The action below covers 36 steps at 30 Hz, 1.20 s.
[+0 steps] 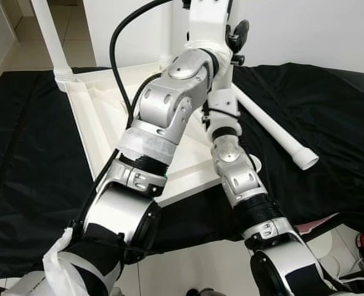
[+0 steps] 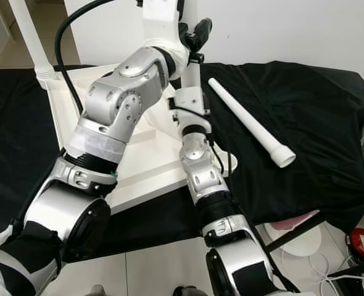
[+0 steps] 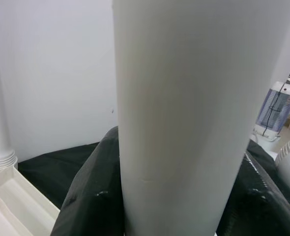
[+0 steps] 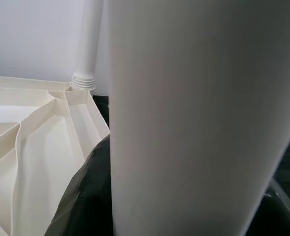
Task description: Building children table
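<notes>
The upturned white plastic tabletop (image 1: 102, 117) is viewed downward by both head cameras; a white upright leg tube (image 3: 184, 118) is faced closely by both wrist cameras.

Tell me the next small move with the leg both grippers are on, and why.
Probably twist the upright leg further into its corner socket of the upside-down tabletop. Both wrist views show it close between the black fingers, and both arms reach up to it. Another leg already stands in the far corner, while a loose leg lies on the black cloth.
</notes>
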Available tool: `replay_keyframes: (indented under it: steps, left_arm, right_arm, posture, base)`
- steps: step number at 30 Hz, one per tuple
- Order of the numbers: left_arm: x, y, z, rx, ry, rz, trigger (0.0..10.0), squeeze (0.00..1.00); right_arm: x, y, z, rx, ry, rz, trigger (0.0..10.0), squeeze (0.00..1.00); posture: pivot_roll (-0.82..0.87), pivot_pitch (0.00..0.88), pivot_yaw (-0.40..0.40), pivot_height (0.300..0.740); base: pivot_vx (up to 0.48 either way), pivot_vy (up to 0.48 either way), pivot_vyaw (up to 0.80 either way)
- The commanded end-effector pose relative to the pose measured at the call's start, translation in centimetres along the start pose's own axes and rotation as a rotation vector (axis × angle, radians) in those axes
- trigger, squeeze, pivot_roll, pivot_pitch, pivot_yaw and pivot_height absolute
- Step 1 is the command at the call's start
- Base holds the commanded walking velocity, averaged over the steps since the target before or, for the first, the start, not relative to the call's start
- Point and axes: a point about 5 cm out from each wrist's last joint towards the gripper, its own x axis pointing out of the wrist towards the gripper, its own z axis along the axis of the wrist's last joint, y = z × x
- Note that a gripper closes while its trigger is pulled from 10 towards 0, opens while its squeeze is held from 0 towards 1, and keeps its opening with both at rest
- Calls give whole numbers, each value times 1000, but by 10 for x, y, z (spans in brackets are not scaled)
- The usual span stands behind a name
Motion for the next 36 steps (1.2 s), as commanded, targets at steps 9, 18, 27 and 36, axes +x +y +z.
replay_keyframes:
  steps: [9,18,27,36]
  left_arm:
    - [2,-9,10,73,-27,-18,10000,0]
    - [0,-19,11,55,-63,-102,10000,1000]
    - [-7,-22,8,103,-87,-140,10000,0]
    - [-16,-10,-3,113,-93,-134,10000,0]
  right_arm:
    - [1,0,-2,22,9,-14,0,0]
    - [2,3,-2,66,16,-8,10000,0]
    - [5,-6,-3,132,35,-38,10000,0]
    - [7,-25,-6,166,45,-88,10000,0]
  posture:
    - [55,33,-59,740]
    - [55,35,-57,740]
    - [54,30,-55,740]
    - [55,25,-53,740]
  base:
    - [0,0,0]
    - [0,0,0]
    - [0,0,0]
    - [0,0,0]
